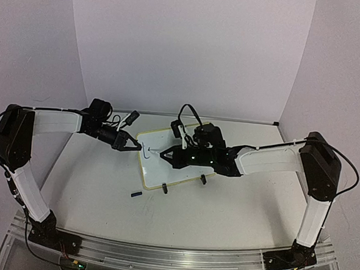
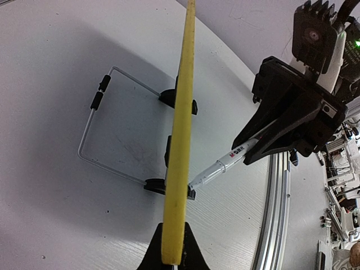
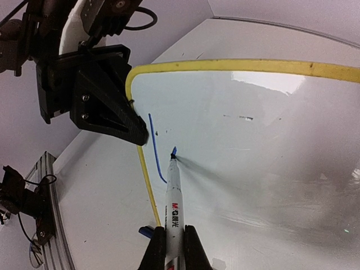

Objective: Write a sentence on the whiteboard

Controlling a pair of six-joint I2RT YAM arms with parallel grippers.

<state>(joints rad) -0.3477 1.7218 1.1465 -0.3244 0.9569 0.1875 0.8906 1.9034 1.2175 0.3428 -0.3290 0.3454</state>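
Whiteboard (image 1: pixel 159 175) sits mid-table (image 1: pixel 92 178), propped on a wire stand (image 2: pixel 93 132) that shows behind it in the left wrist view. How steeply it leans cannot be judged.

Left gripper (image 1: pixel 133 146) has its jaws clamped on the board's yellow rim at the left edge, steadying it. In its own view the board runs edge-on up the middle of the frame.

Right gripper (image 1: pixel 165 154) has its jaws closed on the barrel of a marker (image 3: pixel 173 197), which points up from bottom centre of the right wrist view. The tip lies on or just off the white face — contact cannot be told.

Sentence (image 3: pixel 154 147): only one blue curved stroke is down, close inside the left rim and just left of the tip. Task barely begun.

What matters next: nearly all the bare board lies to the right of the tip in the right wrist view, away from the left gripper's fingers (image 3: pixel 132 126), which sit at the rim just upper left of the stroke. Writing should run rightward, away from them, and only the right arm can do it.

Small dark piece (image 1: pixel 136 195) lies on the table below the board's lower left corner, probably the marker cap.
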